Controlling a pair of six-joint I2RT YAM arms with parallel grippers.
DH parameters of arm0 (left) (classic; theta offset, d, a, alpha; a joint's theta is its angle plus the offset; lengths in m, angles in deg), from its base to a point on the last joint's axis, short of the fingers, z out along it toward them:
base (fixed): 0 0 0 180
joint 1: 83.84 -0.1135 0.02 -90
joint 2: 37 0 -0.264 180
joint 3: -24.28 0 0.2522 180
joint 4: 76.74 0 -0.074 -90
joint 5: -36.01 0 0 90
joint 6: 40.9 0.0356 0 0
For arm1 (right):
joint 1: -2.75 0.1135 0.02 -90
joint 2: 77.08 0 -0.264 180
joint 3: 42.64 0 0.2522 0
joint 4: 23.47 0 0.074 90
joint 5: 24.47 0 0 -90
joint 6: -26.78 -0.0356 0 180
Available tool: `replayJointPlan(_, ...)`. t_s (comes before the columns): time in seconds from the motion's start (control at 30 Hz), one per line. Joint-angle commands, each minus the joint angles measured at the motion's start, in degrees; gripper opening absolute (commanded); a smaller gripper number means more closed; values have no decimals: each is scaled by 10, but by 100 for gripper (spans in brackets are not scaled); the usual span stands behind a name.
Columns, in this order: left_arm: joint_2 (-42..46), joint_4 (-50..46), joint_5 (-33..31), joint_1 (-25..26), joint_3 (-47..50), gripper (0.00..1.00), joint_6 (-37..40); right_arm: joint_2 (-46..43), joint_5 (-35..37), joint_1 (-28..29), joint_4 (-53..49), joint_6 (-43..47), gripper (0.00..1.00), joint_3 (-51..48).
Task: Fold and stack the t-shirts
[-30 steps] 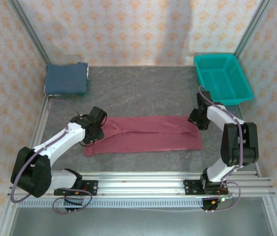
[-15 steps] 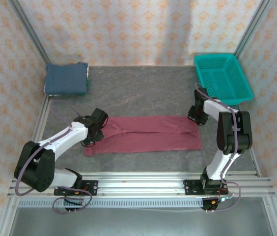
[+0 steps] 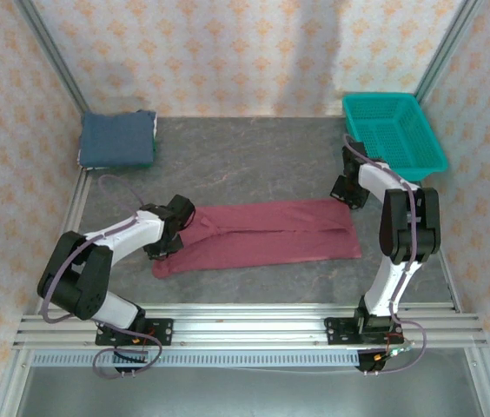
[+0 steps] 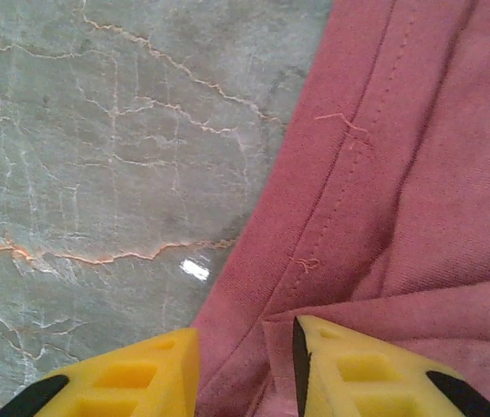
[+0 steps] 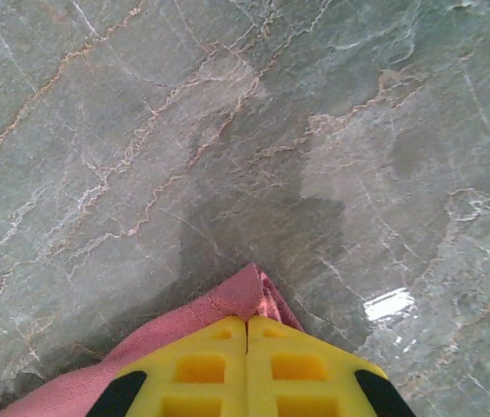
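At the right tool [image 5: 247, 320]: the fingers are pressed flat together and a maroon corner pokes out from between them. It has the far right corner of the maroon t-shirt [image 3: 271, 236] pinched, low over the desk [image 3: 254, 161].
Left tool [image 4: 245, 332]: the fingers are apart with a modest gap, straddling the stitched hem at the shirt's left end. Cloth lies between them, and as far as I can judge it is not pinched yet.
Why so: there is one tool at each end of the long strip. That looks like the set-up for lifting both ends and carrying an edge over, so I'd call the next fold.
Maroon t-shirt: a long narrow band across the middle of the desk, flat with a few creases, apparently folded lengthwise already.
Dark blue t-shirt [image 3: 119, 141]: folded and parked in the far left corner, well apart, probably the base of the stack.
Teal basket [image 3: 382, 101]: in the far right corner, just beyond the right arm.
Desk surface: grey and marbled with pale veins. It is glossy enough to throw glare spots, so cloth should slide easily.
Room: patterned wallpaper panels [image 3: 228, 52] on three sides, with an aluminium rail [image 3: 254, 326] along the near edge carrying both bases.
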Motion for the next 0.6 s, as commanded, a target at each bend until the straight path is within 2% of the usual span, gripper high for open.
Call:
replayJointPlan(0.0,-11,-23,-37,-7,-5,32,1,12,41,-5,-6,37,0,42)
replayJointPlan(0.37,-41,-32,-59,-7,-31,31,26,64,86,-4,-16,88,0,105)
replayJointPlan(0.57,-55,-41,-68,-8,-51,31,41,53,97,-5,23,99,0,100)
